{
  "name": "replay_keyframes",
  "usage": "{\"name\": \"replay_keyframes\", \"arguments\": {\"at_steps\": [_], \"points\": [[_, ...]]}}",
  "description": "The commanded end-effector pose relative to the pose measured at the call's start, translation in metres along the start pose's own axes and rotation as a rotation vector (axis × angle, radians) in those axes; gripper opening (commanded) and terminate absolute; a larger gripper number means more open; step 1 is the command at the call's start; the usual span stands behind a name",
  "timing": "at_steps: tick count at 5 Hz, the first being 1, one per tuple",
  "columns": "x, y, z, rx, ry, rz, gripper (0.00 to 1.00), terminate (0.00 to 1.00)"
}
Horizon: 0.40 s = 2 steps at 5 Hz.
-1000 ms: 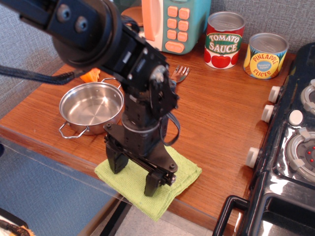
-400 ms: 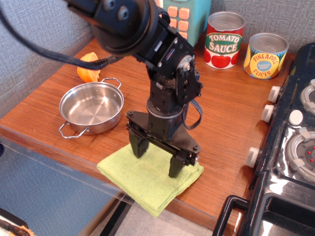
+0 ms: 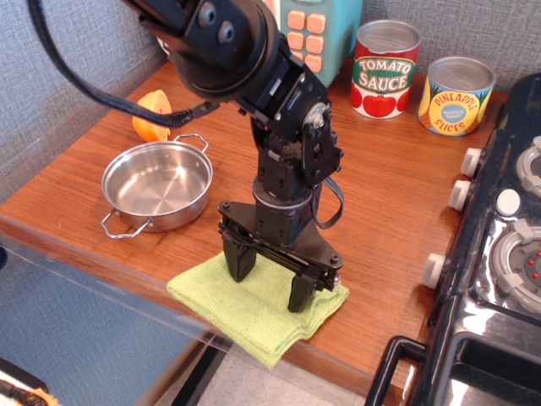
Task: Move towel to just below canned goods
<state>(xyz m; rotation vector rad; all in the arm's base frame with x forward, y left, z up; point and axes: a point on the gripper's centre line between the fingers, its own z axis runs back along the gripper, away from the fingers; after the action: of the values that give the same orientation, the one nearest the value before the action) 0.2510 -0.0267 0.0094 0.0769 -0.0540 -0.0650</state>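
Note:
The lime-green towel [image 3: 254, 309] lies folded at the table's front edge, one corner hanging over it. My gripper [image 3: 269, 280] points down over the towel's far part, jaws open, both fingertips [image 3: 301, 295] resting on or just above the cloth. The canned goods stand at the back right: the red-and-white Tomato Sauce can [image 3: 385, 69] and the yellow-and-blue Pineapple Slices can [image 3: 456, 96] beside it, far from the towel.
A steel pan [image 3: 157, 183] sits left of the gripper, with an orange piece [image 3: 151, 116] behind it. A teal toy with orange buttons [image 3: 314, 37] stands at the back. A black toy stove [image 3: 499, 254] with white knobs borders the right side.
The arm has swung right across the towel and then lowered slightly. The towel has shifted a little. The jaws stay open.

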Motion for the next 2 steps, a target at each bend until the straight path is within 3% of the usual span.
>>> {"name": "replay_keyframes", "arguments": {"at_steps": [1, 2], "points": [[-0.014, 0.000, -0.022, 0.001, 0.004, -0.054, 1.00, 0.00], [0.009, -0.003, -0.020, -0.033, -0.031, -0.027, 1.00, 0.00]]}}
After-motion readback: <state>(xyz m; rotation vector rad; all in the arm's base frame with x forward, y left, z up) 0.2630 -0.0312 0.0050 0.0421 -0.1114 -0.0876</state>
